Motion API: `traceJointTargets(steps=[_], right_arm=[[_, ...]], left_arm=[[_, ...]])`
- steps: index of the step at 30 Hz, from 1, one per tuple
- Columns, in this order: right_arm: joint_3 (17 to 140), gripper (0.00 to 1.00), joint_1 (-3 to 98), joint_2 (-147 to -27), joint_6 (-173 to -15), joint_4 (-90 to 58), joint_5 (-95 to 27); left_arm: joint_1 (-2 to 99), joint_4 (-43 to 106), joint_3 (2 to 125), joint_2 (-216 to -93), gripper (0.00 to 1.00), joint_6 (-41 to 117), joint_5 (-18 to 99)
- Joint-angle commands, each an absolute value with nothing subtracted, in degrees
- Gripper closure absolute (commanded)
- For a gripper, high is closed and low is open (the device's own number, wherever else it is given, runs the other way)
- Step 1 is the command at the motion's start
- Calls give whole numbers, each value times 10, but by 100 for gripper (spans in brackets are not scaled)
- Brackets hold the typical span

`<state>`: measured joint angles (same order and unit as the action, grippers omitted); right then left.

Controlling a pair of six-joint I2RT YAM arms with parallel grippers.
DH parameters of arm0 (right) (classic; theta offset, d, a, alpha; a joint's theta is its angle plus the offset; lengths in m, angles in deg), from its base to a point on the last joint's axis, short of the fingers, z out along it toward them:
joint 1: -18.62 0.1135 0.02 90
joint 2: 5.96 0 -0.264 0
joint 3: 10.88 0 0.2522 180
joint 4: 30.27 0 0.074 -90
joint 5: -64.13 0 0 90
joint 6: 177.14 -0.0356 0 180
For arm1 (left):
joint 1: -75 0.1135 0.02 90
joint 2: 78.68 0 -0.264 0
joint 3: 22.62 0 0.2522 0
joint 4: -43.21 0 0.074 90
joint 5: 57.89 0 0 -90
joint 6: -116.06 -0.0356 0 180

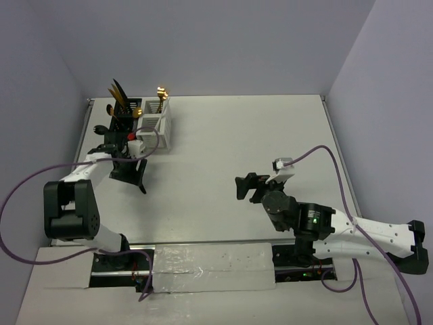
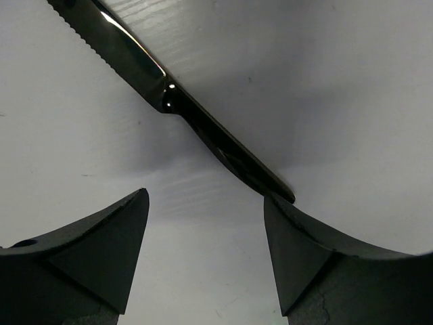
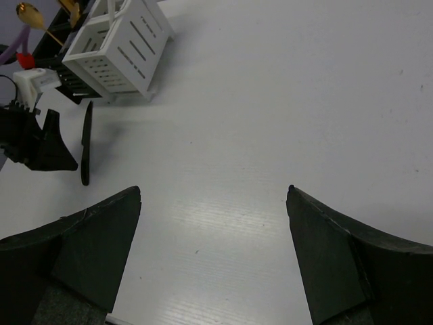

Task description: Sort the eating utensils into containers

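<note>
While the left gripper (image 1: 128, 175) hangs just before the containers (image 1: 166, 126), top view shows eating utensils (image 1: 161, 93) standing in them; right gripper (image 1: 247, 188) well apart, mid-worktop.

Left wrist: jaws apart, nothing between. Black knife (image 2: 169, 95) flat on the worktop (image 2: 338, 101), handle end below the right finger's tip, not touching it. Closing here would likely pass above it rather than pinch it.

Right wrist: right gripper wide, empty. Knife lies near the white caddy (image 3: 122, 47); thin and flat, so it may slip.

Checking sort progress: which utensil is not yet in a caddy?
The all-black serrated knife, lying on the table beside the open left gripper; the other visible utensils stand in the black caddy or the white caddy.
</note>
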<state>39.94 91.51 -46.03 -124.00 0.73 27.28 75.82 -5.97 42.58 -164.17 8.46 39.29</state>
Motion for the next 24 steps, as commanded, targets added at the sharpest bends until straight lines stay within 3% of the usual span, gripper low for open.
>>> traceJointTargets(steps=[1, 9, 18, 21, 24], right_arm=[[395, 6, 917, -446, -1260, 5, 290], [395, 6, 917, -443, -1257, 9, 300], [404, 5, 917, -453, -1242, 9, 312], [405, 6, 917, -457, -1248, 16, 314], [402, 6, 917, -454, -1252, 19, 315]], left_arm=[[756, 4, 433, -1664, 22, 108, 370], [756, 45, 448, -1720, 29, 126, 370], [755, 52, 439, -1749, 47, 119, 371], [756, 47, 438, -1757, 61, 116, 367], [755, 44, 417, -1739, 67, 102, 348]])
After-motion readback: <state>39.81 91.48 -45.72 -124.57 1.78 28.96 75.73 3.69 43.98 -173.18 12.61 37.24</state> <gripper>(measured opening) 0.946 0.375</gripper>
